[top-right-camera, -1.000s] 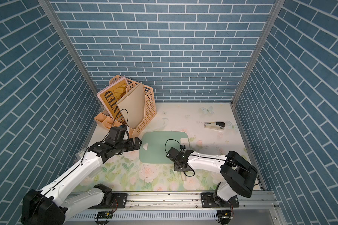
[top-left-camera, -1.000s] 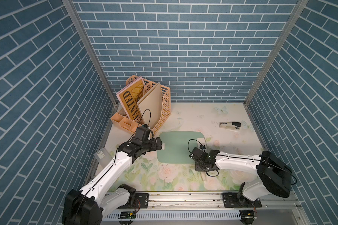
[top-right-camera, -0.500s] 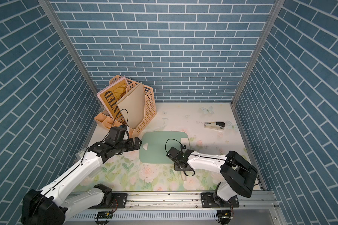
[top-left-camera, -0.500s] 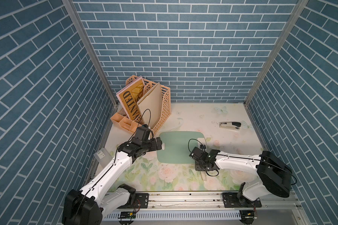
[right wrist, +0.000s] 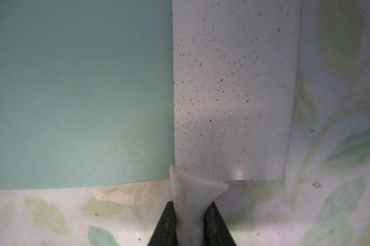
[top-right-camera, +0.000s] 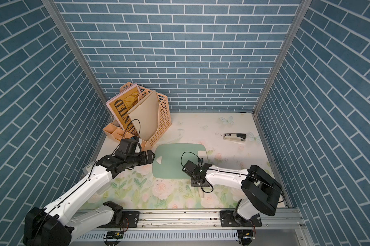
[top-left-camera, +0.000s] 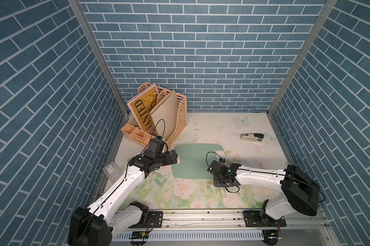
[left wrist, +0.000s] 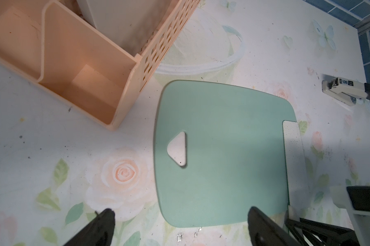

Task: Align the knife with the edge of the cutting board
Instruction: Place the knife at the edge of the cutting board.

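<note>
Pinching knife (right wrist: 233, 89) handle in right gripper (right wrist: 190, 215), setting blade along cutting board (right wrist: 77, 95) short edge opposite the hole. Holding left gripper (left wrist: 181, 213) spread nearby. Next, probably: releasing without nudging.

left tool (left wrist: 181, 210) wide, right tool (right wrist: 190, 206) tight

TEXT | yellow-brown printed booklet (top-left-camera: 144, 110) standing in peach lattice plastic file rack (top-left-camera: 178, 119): large dark letters "ANTED", start hidden | silver-and-black stapler (left wrist: 350, 91): small label, digits "50" seen turned round, rest too small | grey tag (top-left-camera: 110, 170) at desk edge: print unreadable
</note>
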{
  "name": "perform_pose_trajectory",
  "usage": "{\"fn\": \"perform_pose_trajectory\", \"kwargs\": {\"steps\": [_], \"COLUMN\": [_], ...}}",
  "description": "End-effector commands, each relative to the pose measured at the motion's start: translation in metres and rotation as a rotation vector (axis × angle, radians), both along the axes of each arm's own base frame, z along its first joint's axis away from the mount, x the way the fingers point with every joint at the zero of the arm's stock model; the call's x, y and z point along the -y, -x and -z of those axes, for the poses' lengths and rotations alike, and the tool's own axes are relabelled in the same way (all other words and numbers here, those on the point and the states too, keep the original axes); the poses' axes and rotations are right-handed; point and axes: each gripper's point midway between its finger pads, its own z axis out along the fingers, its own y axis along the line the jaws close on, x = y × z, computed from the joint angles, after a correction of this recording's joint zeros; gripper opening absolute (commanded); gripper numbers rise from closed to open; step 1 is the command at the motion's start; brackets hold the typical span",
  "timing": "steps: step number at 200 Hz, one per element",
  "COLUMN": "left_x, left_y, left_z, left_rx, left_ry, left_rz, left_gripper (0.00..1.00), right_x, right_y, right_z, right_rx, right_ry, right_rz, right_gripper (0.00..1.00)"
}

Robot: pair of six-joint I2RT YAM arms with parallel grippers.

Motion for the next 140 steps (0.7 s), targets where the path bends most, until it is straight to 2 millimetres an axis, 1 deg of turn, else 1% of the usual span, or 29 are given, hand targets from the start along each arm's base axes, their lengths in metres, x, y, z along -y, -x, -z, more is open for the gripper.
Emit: {"fn": "perform_pose_trajectory", "kwargs": {"steps": [1, 59, 90, 140], "left_x": [-0.0032, -0.0026, -0.0022, -0.0022], "left_y": [0.0041, 0.0041, 0.004, 0.004], "left_z": [0.0054, 0.0055, 0.0053, 0.0051], "left_rx": [-0.017, -0.017, -0.017, -0.017], "left_ry": [-0.019, -0.017, -0.015, -0.014], "left_rz": [0.004, 0.006, 0.007, 0.007], "left_gripper": [1.0, 1.0, 1.0, 1.0], "right_x": [0.0053, 0.0046, 0.0036, 0.0028], "right_y": [0.0024, 0.0032, 0.0034, 0.0034], "right_z": [0.0069, 0.0092, 0.0096, 0.01], "right_rx": [-0.019, -0.029, -0.032, -0.033], "right_ry": [0.024, 0.026, 0.024, 0.022], "right_rz": [0.003, 0.0, -0.002, -0.001], "right_gripper": [0.02, 0.09, 0.16, 0.18]}}
